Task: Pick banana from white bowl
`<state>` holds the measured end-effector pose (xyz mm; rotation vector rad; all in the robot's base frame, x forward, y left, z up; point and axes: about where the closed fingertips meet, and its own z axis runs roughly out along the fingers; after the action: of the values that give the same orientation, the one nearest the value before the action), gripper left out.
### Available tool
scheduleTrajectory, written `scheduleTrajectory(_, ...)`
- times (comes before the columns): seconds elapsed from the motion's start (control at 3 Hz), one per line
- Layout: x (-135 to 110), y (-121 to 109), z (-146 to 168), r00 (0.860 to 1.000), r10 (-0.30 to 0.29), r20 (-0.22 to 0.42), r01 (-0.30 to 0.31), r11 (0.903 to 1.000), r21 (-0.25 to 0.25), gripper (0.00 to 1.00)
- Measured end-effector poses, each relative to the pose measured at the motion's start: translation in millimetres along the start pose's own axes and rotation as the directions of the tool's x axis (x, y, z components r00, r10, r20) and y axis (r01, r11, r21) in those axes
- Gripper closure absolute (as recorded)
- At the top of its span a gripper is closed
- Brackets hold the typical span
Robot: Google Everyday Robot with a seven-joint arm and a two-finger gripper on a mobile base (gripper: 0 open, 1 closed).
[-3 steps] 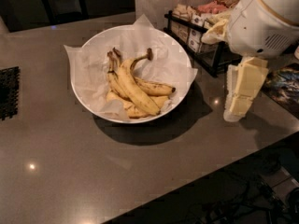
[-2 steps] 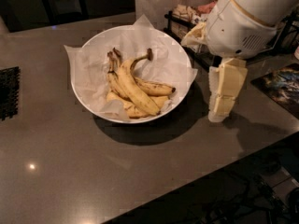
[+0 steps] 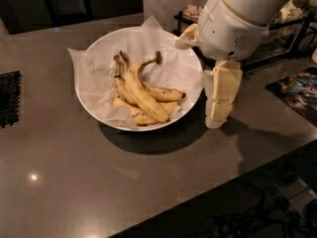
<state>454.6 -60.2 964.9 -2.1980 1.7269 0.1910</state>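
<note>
The white bowl stands on the grey counter left of centre, lined with crinkled white paper that sticks out over its rim. Several yellow bananas lie in it. The banana is the thickest one, on top, running from upper left to lower right, with its long stem ending in a dark knob. Smaller speckled bananas lie beside and under it. My gripper hangs pointing down from the white arm, just outside the bowl's right rim, well above the counter, apart from the bananas and holding nothing.
A black wire basket with packets stands at the back right, behind the arm. A dark grid mat lies at the left edge. A colourful flat item lies at the right. The counter's front edge runs diagonally across the lower right.
The arm and gripper have moved left across the counter, from well right of the bowl to right beside its right rim. The bowl and bananas have not moved.
</note>
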Motion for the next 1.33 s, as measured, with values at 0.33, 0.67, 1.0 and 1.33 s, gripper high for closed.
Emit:
scheduleTrajectory(0.33,-3,-4,-1,0.996,0.055,0.075,-0.059,0.9964,0.06,0.0)
scheduleTrajectory(0.67,-17,-16,-16,0.965,0.122,0.233,-0.167,0.9687,0.184,0.0)
scheduleTrajectory(1.0,-33,-35,-34,0.939,0.11,0.327,-0.202,0.9438,0.262,0.0)
scheduleTrajectory(1.33,-52,-53,-41,0.922,0.055,0.383,-0.174,0.9427,0.285,0.0)
